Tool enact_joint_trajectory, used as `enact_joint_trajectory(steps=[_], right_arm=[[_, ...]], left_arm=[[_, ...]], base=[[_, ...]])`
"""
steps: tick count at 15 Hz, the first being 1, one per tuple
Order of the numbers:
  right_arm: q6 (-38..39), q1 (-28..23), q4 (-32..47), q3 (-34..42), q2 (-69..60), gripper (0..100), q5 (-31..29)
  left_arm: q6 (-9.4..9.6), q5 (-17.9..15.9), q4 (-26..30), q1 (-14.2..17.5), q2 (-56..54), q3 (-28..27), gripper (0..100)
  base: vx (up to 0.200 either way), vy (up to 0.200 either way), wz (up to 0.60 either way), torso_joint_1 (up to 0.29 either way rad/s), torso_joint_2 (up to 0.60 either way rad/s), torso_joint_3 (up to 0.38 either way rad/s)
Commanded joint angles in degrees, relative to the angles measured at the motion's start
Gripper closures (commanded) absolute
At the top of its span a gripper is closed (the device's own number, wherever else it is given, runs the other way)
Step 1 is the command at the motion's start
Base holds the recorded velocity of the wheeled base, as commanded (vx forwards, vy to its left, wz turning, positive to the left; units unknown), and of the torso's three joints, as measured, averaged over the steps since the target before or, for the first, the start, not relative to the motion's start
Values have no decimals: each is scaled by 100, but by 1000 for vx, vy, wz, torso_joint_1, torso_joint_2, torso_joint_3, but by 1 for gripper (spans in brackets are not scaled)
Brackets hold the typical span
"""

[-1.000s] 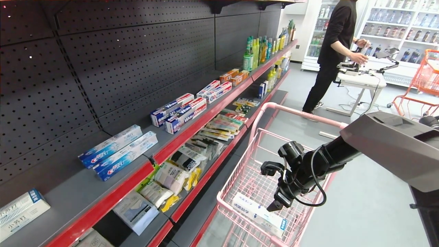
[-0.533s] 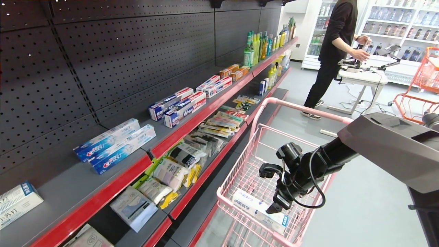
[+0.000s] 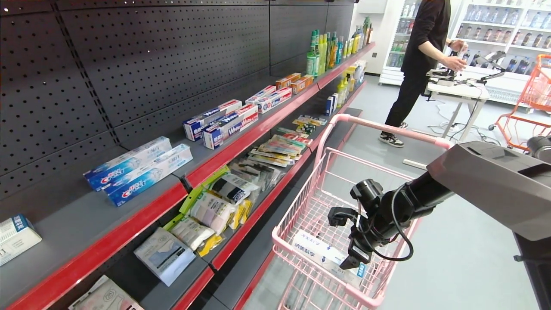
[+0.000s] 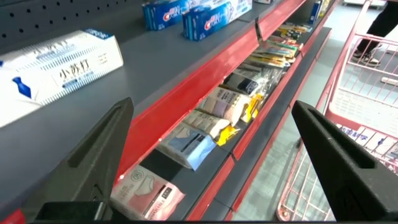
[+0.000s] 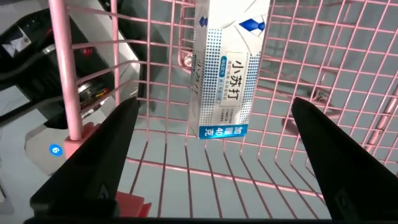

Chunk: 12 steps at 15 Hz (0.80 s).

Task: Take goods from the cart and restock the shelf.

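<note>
A pink wire cart [image 3: 301, 215] stands beside the shelf, and in it lies a white box with blue print [image 3: 320, 255]. My right gripper [image 3: 353, 258] hangs inside the cart just above the box's near end. In the right wrist view the gripper [image 5: 214, 165] is open, with the box [image 5: 227, 68] on the cart's mesh ahead of its fingers. My left gripper [image 4: 217, 162] is open and holds nothing, level with the top shelf board [image 4: 155, 74], near a matching white box [image 4: 56, 65] that rests on the board [image 3: 13, 237].
Toothpaste cartons [image 3: 137, 165] and more boxes [image 3: 224, 120] lie along the top shelf [image 3: 142, 211]. Packets [image 3: 211, 211] fill the lower shelf. Bottles [image 3: 320, 54] stand at the far end. An orange cart [image 3: 527, 107] is behind.
The head camera has shifted, sliding the shelf goods left and up in the picture. My right gripper stays just above the box in the cart, slightly lower against it.
</note>
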Motion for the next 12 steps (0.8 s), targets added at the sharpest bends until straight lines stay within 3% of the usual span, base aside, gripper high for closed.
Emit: enact_joint_trajectory(steps=[1,9,12], right_arm=[[-25,-55,0,-8,-10,0,4],[-77,-134,-27,-34,-10,0,4],[-86,-214,-62,-60,7,0,-5]], left_arm=[[-1,4,-2,0,8,0,0],[-1,4,-2,0,8,0,0],[-1,4,-2,0,8,0,0]], base=[[0,0,0,-159,369,207],[0,0,0,-188,442,246],[0,0,0,-58,128,72]])
